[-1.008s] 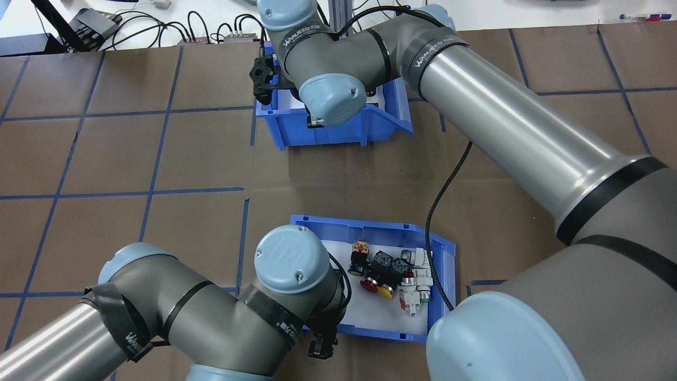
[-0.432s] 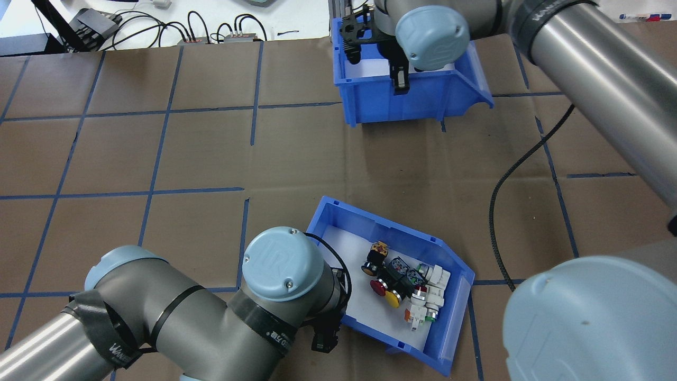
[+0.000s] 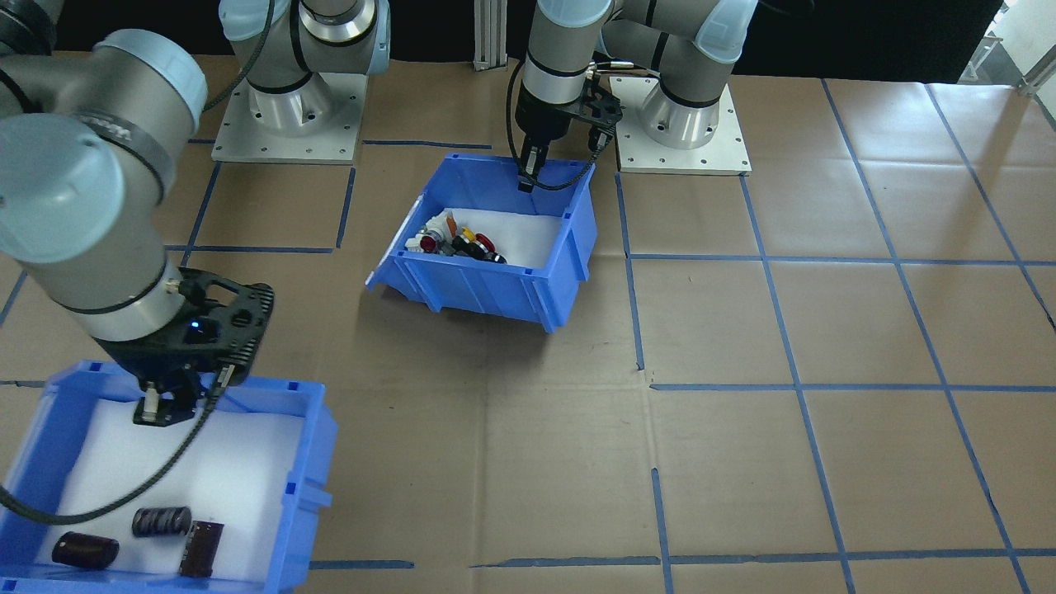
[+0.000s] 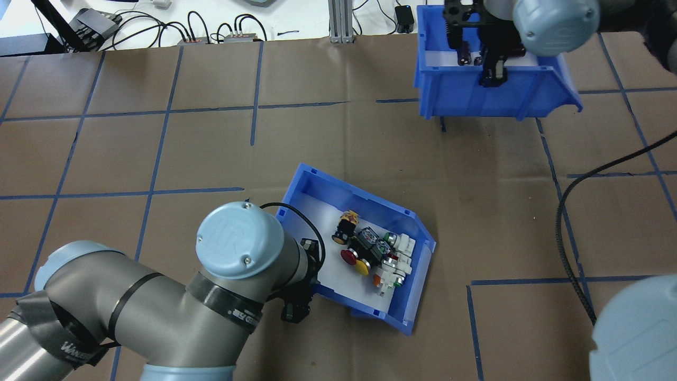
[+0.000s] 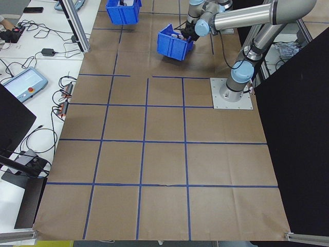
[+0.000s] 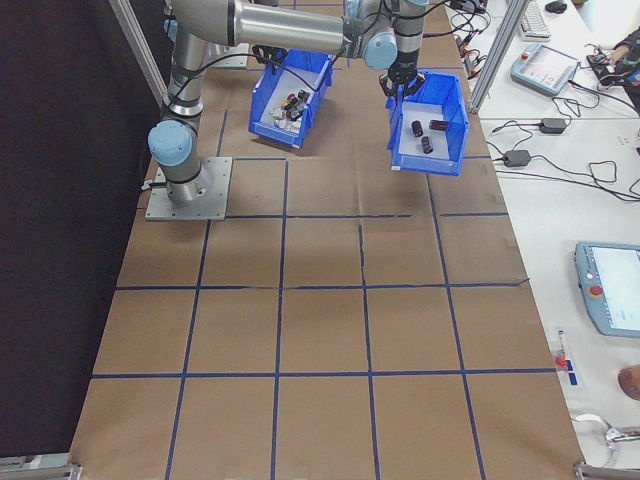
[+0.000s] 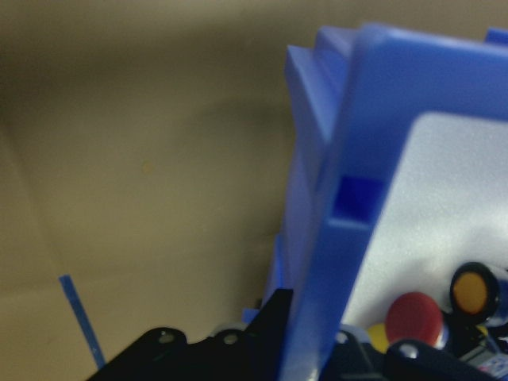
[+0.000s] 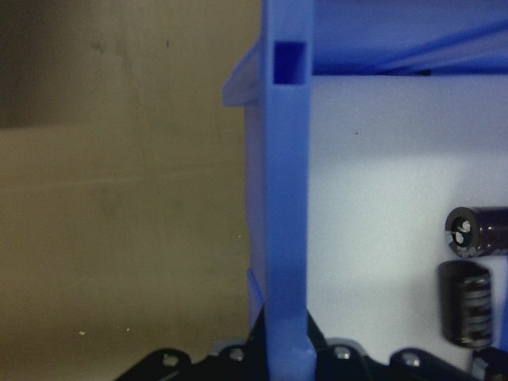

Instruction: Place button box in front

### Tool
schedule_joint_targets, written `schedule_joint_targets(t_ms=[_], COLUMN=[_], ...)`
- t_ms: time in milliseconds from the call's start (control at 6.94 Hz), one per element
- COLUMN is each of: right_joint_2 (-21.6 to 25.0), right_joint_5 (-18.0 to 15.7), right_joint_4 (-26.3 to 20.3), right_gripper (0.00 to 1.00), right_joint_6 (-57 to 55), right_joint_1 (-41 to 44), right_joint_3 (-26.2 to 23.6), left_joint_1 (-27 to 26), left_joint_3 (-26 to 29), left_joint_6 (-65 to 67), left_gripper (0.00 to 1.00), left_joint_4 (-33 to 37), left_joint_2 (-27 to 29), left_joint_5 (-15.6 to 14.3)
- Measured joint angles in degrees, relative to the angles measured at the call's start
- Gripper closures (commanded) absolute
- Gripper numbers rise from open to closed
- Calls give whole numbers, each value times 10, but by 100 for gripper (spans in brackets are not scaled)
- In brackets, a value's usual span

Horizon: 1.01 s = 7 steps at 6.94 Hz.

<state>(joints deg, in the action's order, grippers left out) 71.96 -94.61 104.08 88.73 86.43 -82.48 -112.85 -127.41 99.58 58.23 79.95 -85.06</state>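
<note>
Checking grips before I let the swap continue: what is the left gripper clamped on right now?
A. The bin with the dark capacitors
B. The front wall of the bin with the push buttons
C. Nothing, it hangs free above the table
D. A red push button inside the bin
B. The left gripper straddles the front wall of the button bin, and the left wrist view shows that blue wall running between its fingers.

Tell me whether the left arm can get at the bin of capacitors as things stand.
Probably not. The left gripper is clamped on the front wall of the button box, while the capacitor bin sits across the table near the far edge, held at its wall by the right gripper.
</note>
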Motion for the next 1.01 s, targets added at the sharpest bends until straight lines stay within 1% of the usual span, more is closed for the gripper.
schedule_joint_targets(t_ms=[144, 288, 576, 864, 1008], right_joint_2=[37, 78, 169, 242, 259], right_joint_5=[1, 2, 7, 18, 23], right_joint_4=[2, 6, 11, 12, 12], right_gripper=[99, 99, 99, 99, 98], right_joint_6=[38, 81, 188, 285, 302], right_joint_1=[-38, -74, -136, -191, -207], right_joint_3=[-41, -87, -178, -242, -263], left_joint_1=[37, 68, 121, 148, 152], left_joint_3=[3, 14, 63, 102, 128], left_joint_6=[-39, -71, -120, -140, -148], left_gripper=[100, 100, 100, 100, 100], left_joint_4=[8, 31, 94, 113, 110], left_joint_2=[-10, -22, -30, -10, 19], left_joint_5=[-3, -5, -3, 6, 7])
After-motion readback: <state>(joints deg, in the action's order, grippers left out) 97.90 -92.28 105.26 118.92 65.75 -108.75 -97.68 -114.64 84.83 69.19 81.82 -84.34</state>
